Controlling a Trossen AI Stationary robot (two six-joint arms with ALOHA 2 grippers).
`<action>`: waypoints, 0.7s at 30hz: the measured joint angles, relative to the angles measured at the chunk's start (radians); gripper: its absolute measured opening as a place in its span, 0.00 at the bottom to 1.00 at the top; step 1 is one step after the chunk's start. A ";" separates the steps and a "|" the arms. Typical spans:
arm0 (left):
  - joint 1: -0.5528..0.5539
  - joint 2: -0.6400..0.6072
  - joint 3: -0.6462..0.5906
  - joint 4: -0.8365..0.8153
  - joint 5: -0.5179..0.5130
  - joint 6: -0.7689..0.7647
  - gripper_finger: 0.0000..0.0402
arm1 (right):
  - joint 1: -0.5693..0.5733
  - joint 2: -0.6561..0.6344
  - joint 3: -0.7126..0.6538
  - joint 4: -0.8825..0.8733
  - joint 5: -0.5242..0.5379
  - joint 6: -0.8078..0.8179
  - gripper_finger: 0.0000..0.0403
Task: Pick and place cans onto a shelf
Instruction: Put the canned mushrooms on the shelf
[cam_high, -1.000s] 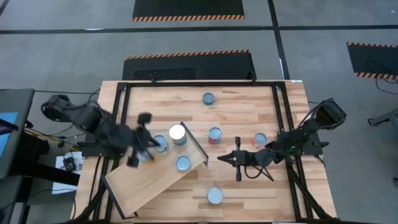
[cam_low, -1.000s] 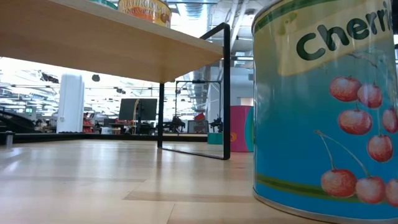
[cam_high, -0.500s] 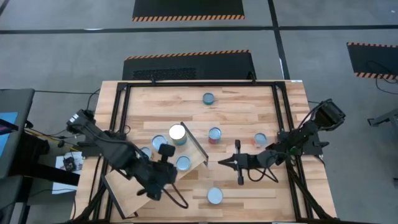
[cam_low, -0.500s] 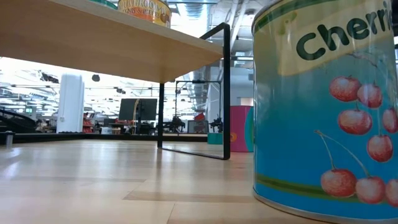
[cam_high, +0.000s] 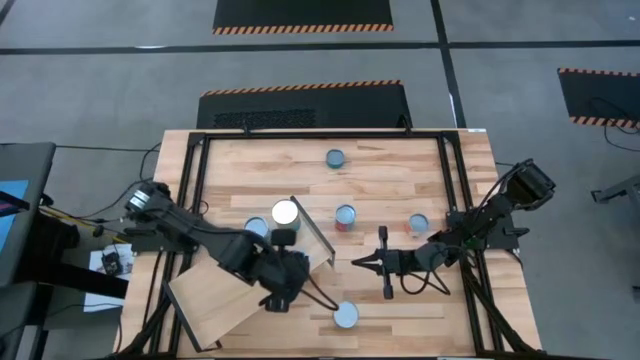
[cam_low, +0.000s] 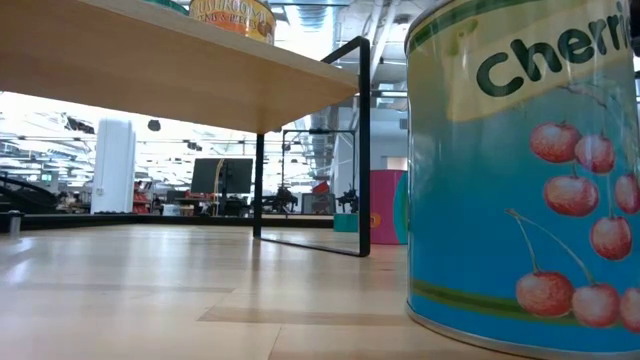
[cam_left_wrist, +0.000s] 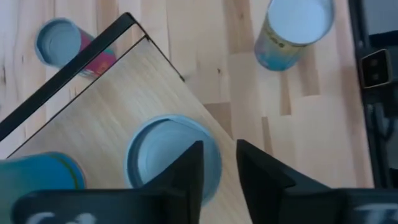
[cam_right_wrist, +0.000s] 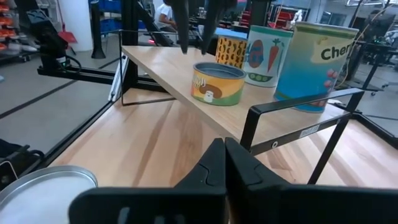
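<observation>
The shelf (cam_high: 215, 300) lies slanted at the table's near left, raised on a dark frame (cam_right_wrist: 292, 134). Several cans stand on it: a low yellow-green can (cam_right_wrist: 216, 83), an orange one (cam_right_wrist: 230, 50), a carrot-label can (cam_right_wrist: 267, 56) and a tall cherry can (cam_right_wrist: 317, 56). My left gripper (cam_left_wrist: 219, 165) hovers open just above the low can (cam_left_wrist: 161, 155), with its fingers (cam_right_wrist: 185, 31) pointing down. My right gripper (cam_high: 355, 262) is shut and level, right of the shelf's dark end. Other cans stand on the table (cam_high: 345, 315), (cam_high: 345, 215), (cam_high: 418, 223), (cam_high: 336, 157).
A cherry can (cam_low: 520, 170) stands close to the table's near edge, and the shelf board (cam_low: 150, 70) spans above the tabletop. A black frame (cam_high: 200, 190) borders the wooden tabletop. Bare wood lies between the shelf and the right arm.
My left gripper has swung from the shelf's far left part toward the table's near and right side and has come down. It now hangs over the low can near the shelf's dark end. The cans have stayed in place.
</observation>
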 joint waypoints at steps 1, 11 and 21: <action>0.005 0.004 0.000 0.000 0.000 0.000 0.24 | 0.001 0.000 0.000 0.000 0.000 -0.005 0.02; 0.023 0.004 -0.009 -0.017 0.042 -0.039 0.29 | 0.001 0.000 0.000 0.000 -0.015 -0.020 0.02; 0.023 0.003 -0.035 -0.020 0.046 -0.037 0.28 | 0.001 0.000 0.000 0.000 -0.015 -0.021 0.02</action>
